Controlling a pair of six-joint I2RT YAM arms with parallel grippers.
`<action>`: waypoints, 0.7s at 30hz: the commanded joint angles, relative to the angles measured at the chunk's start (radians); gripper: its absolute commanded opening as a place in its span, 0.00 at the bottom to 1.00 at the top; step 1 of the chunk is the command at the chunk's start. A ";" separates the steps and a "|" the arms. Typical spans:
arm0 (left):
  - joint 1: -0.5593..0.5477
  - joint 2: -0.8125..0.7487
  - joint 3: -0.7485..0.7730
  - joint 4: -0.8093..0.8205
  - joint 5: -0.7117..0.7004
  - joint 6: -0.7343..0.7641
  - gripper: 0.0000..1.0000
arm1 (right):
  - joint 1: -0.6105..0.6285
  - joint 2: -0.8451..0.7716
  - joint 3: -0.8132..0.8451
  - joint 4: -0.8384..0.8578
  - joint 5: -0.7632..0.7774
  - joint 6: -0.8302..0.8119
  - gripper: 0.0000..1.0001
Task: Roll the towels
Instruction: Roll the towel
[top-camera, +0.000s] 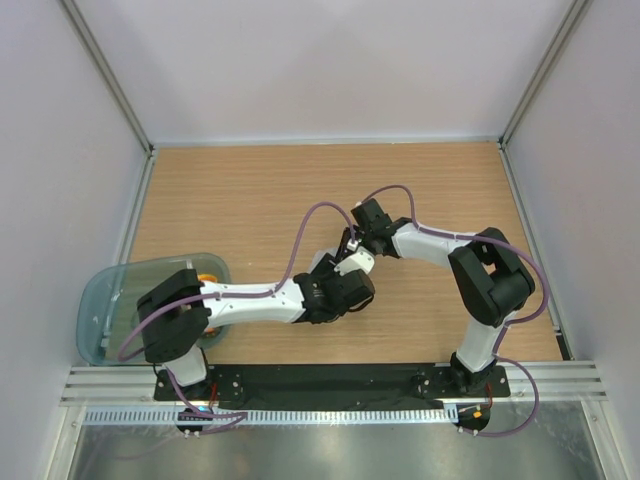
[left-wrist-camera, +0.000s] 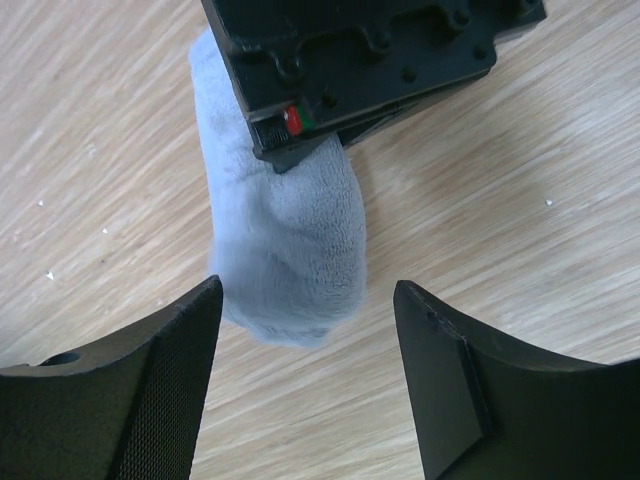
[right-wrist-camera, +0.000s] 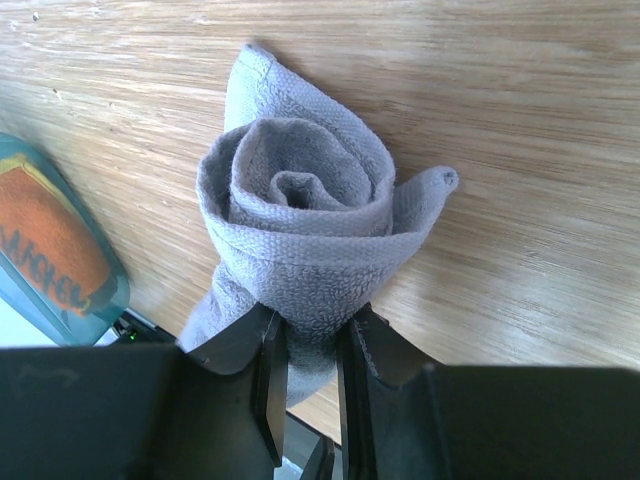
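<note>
Grey towel rolled, open table all round | right gripper pinching it | left gripper spread

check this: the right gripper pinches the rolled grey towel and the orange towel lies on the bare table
Not quite: the orange towel lies in the teal tub, not on the bare table; the right wrist view shows it. The right gripper does pinch the rolled grey towel.

Rolled grey towel on table, left end effector astride (jaws apart)
</note>
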 joint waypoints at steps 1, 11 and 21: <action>-0.016 0.007 0.043 -0.001 -0.099 0.024 0.70 | 0.011 -0.011 0.027 -0.042 -0.018 -0.013 0.07; -0.056 0.008 0.019 0.001 -0.126 0.008 0.69 | 0.010 -0.003 0.035 -0.044 -0.025 -0.012 0.07; 0.059 0.082 -0.059 0.142 0.043 -0.005 0.57 | 0.011 -0.008 0.032 -0.050 -0.048 -0.017 0.07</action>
